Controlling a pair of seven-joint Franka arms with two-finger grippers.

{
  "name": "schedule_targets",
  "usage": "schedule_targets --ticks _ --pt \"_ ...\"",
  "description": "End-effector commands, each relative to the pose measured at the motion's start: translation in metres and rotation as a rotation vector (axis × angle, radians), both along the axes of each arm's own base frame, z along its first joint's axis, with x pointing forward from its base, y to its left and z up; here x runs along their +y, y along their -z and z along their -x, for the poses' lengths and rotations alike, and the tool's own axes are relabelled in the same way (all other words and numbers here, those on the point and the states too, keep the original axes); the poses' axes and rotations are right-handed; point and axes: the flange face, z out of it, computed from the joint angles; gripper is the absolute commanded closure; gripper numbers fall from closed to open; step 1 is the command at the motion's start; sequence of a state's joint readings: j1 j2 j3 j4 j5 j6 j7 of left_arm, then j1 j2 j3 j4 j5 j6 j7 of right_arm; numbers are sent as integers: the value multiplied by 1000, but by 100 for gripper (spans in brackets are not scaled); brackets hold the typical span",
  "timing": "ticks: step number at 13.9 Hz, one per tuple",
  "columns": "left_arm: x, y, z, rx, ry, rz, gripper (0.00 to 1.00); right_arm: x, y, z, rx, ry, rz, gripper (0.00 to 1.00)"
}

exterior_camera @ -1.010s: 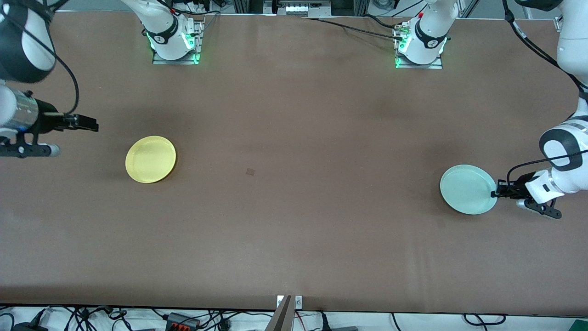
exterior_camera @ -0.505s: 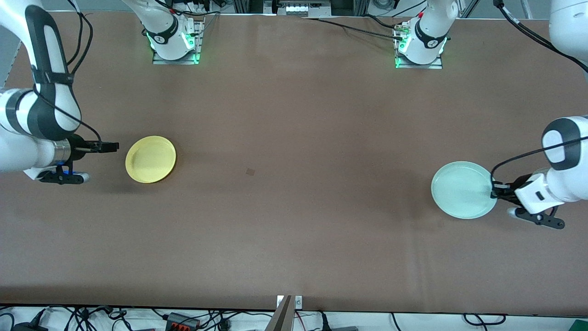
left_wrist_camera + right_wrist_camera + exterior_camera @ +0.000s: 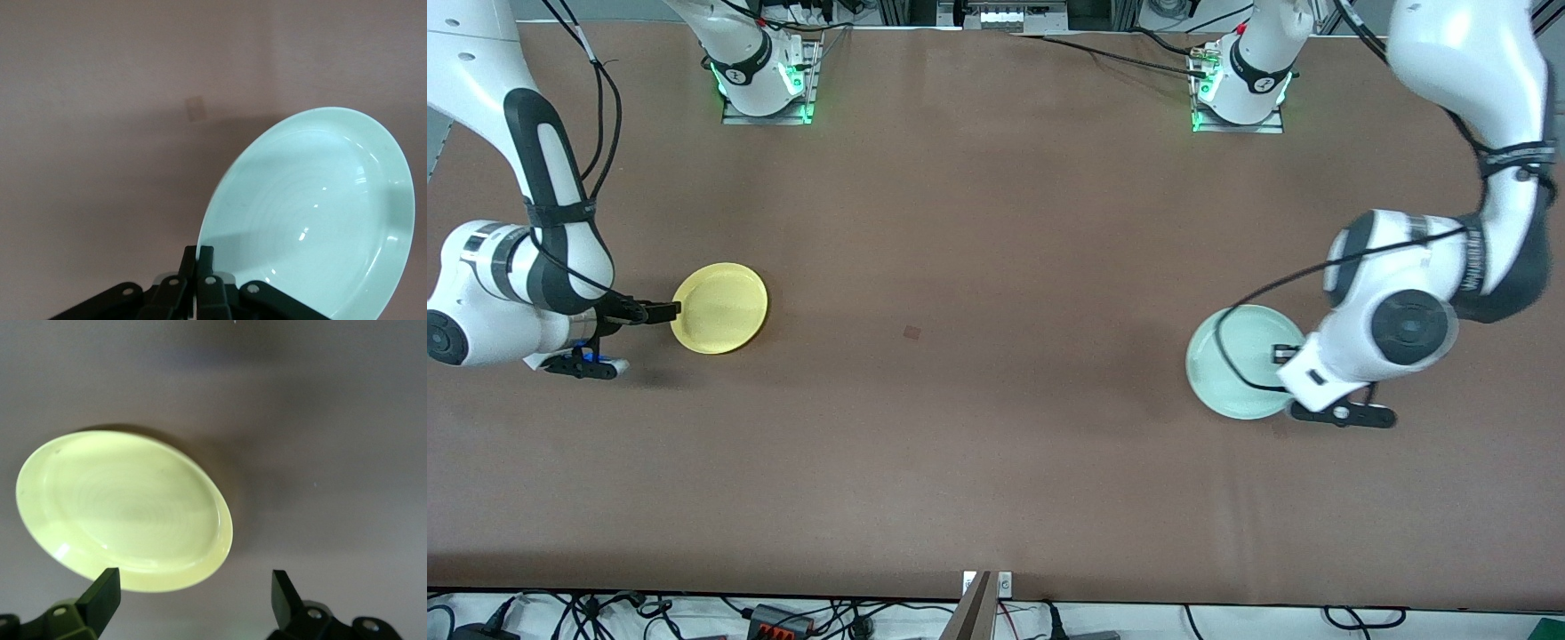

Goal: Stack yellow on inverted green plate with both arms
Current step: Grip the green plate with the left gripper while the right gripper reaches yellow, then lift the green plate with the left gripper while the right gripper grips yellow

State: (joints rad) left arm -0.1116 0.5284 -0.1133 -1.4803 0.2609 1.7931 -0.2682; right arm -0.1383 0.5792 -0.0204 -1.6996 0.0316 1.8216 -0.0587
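Note:
The yellow plate [image 3: 719, 308] lies right way up on the table toward the right arm's end. It also shows in the right wrist view [image 3: 123, 510]. My right gripper [image 3: 663, 311] is low beside the plate's rim, at the side toward the right arm's end, open and empty [image 3: 195, 587]. My left gripper [image 3: 1282, 356] is shut on the rim of the pale mint-green plate [image 3: 1234, 360] and holds it tilted above the table toward the left arm's end. In the left wrist view the plate [image 3: 313, 213] shows its hollow side, with my gripper [image 3: 198, 252] pinching its edge.
A small dark square mark [image 3: 911, 332] lies on the brown table [image 3: 996, 444] between the two plates. The arm bases [image 3: 765, 80] stand along the table edge farthest from the front camera. Cables hang below the nearest edge.
My left arm has lifted the green plate and carried it toward the table's middle, turning its wrist. My right gripper has come down and moved in to the yellow plate's rim.

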Motion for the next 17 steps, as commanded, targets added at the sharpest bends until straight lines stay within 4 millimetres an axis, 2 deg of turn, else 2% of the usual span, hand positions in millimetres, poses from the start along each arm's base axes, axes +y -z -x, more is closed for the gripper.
schedule_targets --ticks 1,3,7,9,11,14,17 --pt "-53 -3 15 -39 -114 -74 99 0 17 -3 -3 3 -16 0" --pt "-93 9 30 -40 -154 -106 99 0 29 0 17 3 -19 0" --pt "-116 13 50 -9 -134 -220 99 -4 54 7 56 -4 -33 0" --pt "-131 16 57 -31 -146 -263 99 -11 62 10 66 -21 -49 4" --pt "-153 29 68 -48 -137 -329 99 -15 65 12 69 -24 -56 21" --pt "-172 37 79 -85 -133 -412 99 -16 68 14 81 -22 -59 46" --pt "-189 48 90 -103 -115 -458 99 -17 71 15 89 -21 -60 61"
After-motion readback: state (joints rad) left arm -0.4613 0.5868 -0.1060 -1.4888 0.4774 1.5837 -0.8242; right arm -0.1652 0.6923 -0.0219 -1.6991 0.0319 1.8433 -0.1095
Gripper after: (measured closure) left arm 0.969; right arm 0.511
